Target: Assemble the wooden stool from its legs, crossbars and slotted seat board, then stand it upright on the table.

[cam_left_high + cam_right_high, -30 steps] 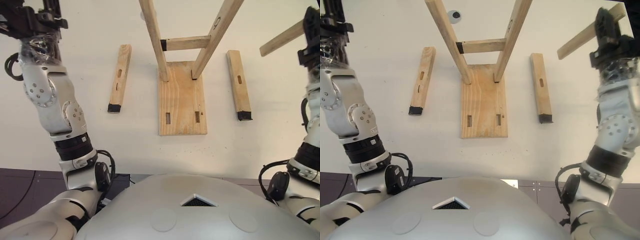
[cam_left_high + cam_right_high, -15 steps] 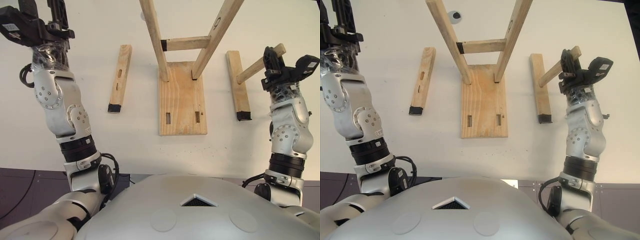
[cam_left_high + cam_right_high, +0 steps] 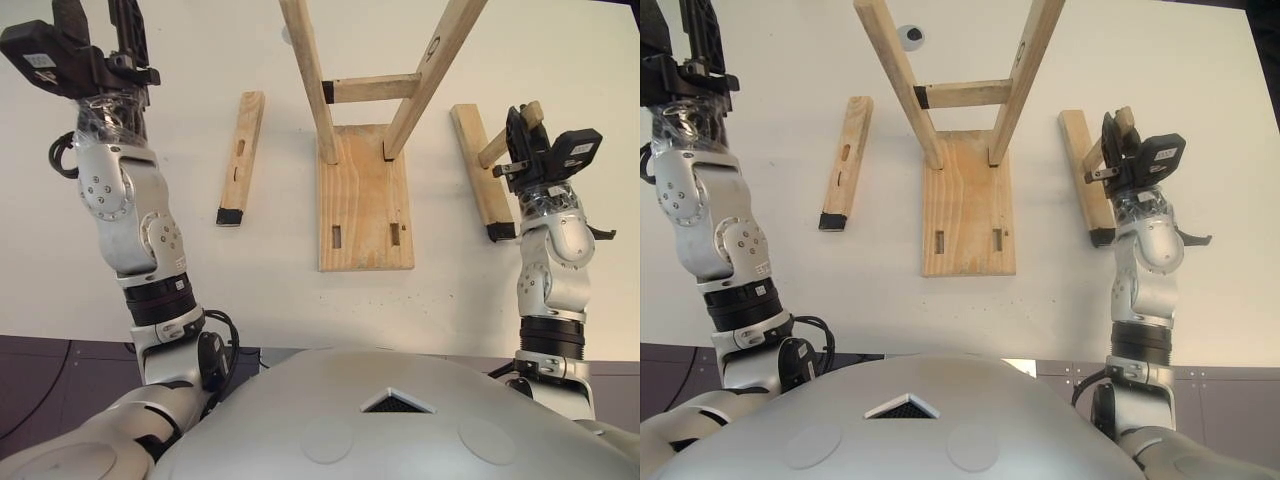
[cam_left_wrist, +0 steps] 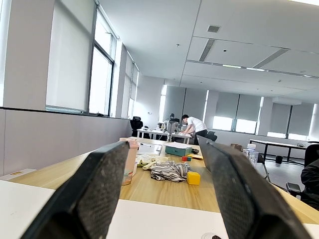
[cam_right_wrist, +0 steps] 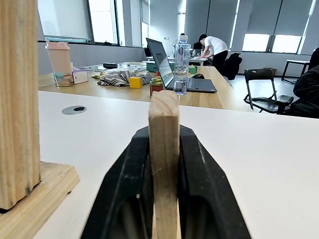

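The slotted seat board [image 3: 365, 205] lies flat mid-table. Two legs [image 3: 308, 80] stand in its far slots, joined by a crossbar [image 3: 375, 88]. Two more slotted wooden bars lie beside the board, one on the left [image 3: 240, 155] and one on the right [image 3: 482, 180]. My right gripper [image 3: 520, 145] hangs just above that right bar, shut on a wooden stick [image 5: 164, 149] that pokes out past its fingers [image 5: 130, 174]. At the far left, raised well above the table, my left gripper [image 3: 95, 30] is open with nothing between its fingers [image 4: 99, 194].
The white table has a round cable grommet [image 3: 908, 32] beyond the legs. Bare tabletop [image 3: 270, 280] runs between the seat board and the front edge. A standing leg [image 5: 17, 99] rises close beside the right gripper.
My right arm has swung in from the right edge toward the middle, carrying the stick down over the right bar. The left arm has drawn slightly inward, gripper still open.
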Motion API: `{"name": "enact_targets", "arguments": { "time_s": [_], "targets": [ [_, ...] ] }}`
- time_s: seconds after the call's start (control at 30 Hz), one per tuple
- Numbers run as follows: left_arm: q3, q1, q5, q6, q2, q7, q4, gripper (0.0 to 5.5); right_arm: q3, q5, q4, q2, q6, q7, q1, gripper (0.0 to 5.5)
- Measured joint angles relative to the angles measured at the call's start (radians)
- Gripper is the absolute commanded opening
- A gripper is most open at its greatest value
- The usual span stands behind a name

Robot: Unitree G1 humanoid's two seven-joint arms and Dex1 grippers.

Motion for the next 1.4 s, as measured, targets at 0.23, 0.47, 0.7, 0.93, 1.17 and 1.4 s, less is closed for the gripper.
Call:
{"name": "enact_targets", "arguments": {
  "time_s": [0.23,0.47,0.7,0.93,1.17,1.4],
  "targets": [
    [0.002,0.003,0.001,0.000,-0.001,0.003,0.010,2.83,-0.029,0.017,-0.041,-0.042,0.156,0.035,0.102,1.31],
    [0.000,0.044,0.010,-0.001,-0.023,0.021,0.000,2.83,-0.052,0.053,-0.219,-0.183,0.440,0.101,0.153,2.62],
    [0.001,0.070,0.022,-0.001,-0.032,0.040,-0.013,2.83,0.013,-0.018,-0.280,-0.238,0.636,0.101,0.186,3.00],
    [-0.001,0.072,0.022,0.002,-0.034,0.047,-0.013,2.83,0.023,-0.049,-0.286,-0.269,0.689,0.101,0.166,2.11],
    [-0.044,0.072,-0.120,0.144,-0.037,-0.017,-0.069,2.83,-0.166,0.224,-0.295,-0.138,0.895,0.041,0.037,2.05],
    [-0.195,0.102,-0.654,0.592,0.011,-0.232,-0.274,3.47,-0.385,0.649,-0.324,-0.118,0.968,0.041,-0.260,2.05]
  ]
}}
